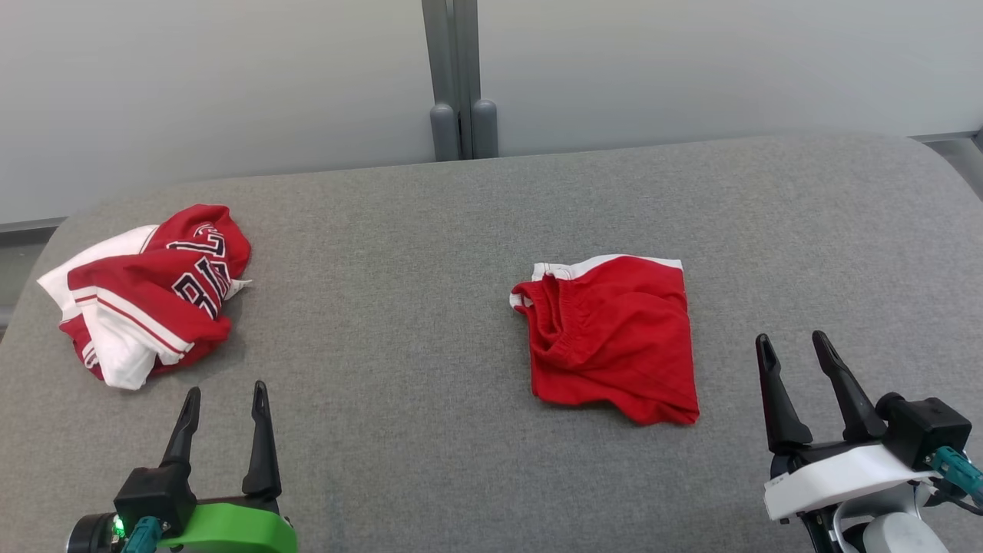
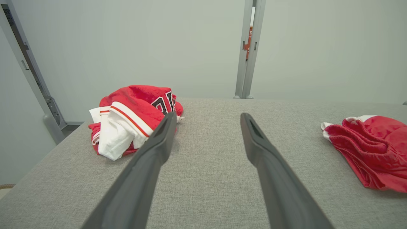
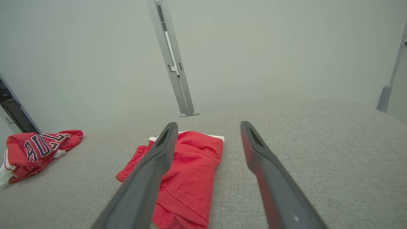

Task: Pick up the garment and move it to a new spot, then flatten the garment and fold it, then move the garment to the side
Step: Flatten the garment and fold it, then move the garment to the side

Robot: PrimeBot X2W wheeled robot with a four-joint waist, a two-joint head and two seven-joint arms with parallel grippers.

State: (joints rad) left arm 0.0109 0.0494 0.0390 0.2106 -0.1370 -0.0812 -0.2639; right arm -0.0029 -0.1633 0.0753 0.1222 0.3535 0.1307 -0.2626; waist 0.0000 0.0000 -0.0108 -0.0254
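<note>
Foreground: my left fingers [image 1: 262,445] and right fingers [image 1: 777,399], both spread wide and empty, over the grey fabric-covered counter [image 1: 461,461]. On it, a crumpled red-and-white lettered jersey [image 1: 153,292] lies far left; folded red shorts with white band [image 1: 622,338] lie right of centre.

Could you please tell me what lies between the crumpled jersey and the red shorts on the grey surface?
Nothing: in the head view, the stretch between the crumpled jersey and the red shorts is bare grey fabric surface.
</note>
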